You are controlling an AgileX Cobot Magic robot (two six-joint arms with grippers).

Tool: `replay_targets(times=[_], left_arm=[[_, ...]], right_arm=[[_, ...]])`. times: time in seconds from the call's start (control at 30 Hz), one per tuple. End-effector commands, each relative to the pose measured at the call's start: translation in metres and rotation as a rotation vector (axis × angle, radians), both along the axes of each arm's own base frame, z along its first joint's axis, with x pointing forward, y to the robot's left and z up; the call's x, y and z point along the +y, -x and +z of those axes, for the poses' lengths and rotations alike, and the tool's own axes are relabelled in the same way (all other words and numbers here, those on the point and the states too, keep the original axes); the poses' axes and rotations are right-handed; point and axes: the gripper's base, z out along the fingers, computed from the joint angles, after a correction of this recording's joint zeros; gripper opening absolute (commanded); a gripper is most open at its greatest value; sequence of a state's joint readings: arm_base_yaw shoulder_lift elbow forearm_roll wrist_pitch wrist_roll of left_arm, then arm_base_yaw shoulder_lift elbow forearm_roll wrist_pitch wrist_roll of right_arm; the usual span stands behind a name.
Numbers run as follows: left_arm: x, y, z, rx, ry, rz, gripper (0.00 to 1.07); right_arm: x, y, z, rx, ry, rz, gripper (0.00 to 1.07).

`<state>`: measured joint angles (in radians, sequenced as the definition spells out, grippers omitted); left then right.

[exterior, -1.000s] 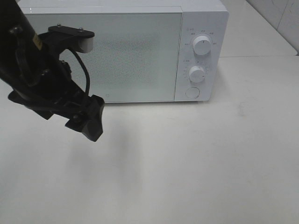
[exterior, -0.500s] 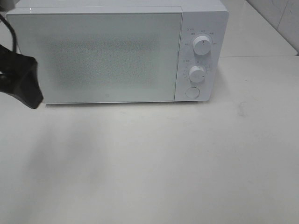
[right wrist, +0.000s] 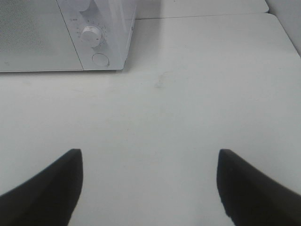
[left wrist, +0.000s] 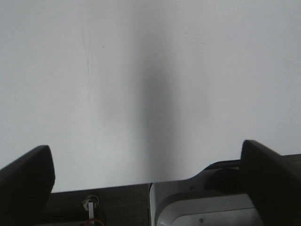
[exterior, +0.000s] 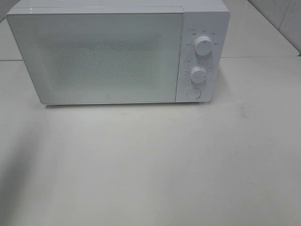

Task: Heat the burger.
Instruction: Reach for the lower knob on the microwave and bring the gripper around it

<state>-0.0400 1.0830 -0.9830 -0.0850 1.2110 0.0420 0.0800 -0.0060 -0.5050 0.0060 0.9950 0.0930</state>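
White table (exterior: pixel 188 165) with one closed microwave (exterior: pixel 103 56), two dials (exterior: pixel 203 45), one button (exterior: pixel 193 93).

The microwave (exterior: pixel 205 16) has a smooth white casing, faintly glossy, plastic by the look. Its door (exterior: pixel 103 56) is a frosted, finely speckled pane. The knobs (exterior: pixel 203 45) beside the door are smooth white plastic. The table (exterior: pixel 164 165) under the microwave is matt off-white, lightly scuffed.

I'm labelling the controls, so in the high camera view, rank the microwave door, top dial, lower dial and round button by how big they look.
1. microwave door, by far the largest.
2. top dial and lower dial: too alike to rank.
3. round button, slightly smaller.
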Motion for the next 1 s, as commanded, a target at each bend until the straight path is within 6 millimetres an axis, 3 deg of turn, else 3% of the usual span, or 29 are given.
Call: replay_targets(times=[0.03, 0.1, 0.5, 0.6, 0.67, 1.0], left_arm=[[0.001, 0.009, -0.005, -0.005, 0.013, 0.021, 1.01], [0.003, 0.035, -0.021, -0.006, 0.011, 0.023, 1.01], [0.007, 0.099, -0.056, -0.105, -0.020, 0.025, 1.01], [0.008, 0.103, -0.057, -0.137, -0.023, 0.026, 1.01], [0.009, 0.119, -0.056, -0.295, -0.020, 0.031, 1.01], [0.011, 0.162, -0.044, -0.574, -0.011, 0.040, 1.00]], right_arm=[[0.000, 0.003, -0.002, -0.018, 0.008, -0.002, 0.75], [0.000, 0.003, -0.002, -0.018, 0.008, -0.002, 0.75], [0.000, 0.003, -0.002, -0.018, 0.008, -0.002, 0.75], [0.000, 0.003, -0.002, -0.018, 0.008, -0.002, 0.75], [0.000, 0.003, -0.002, -0.018, 0.008, -0.002, 0.75], [0.000, 0.003, -0.002, -0.018, 0.008, -0.002, 0.75]])
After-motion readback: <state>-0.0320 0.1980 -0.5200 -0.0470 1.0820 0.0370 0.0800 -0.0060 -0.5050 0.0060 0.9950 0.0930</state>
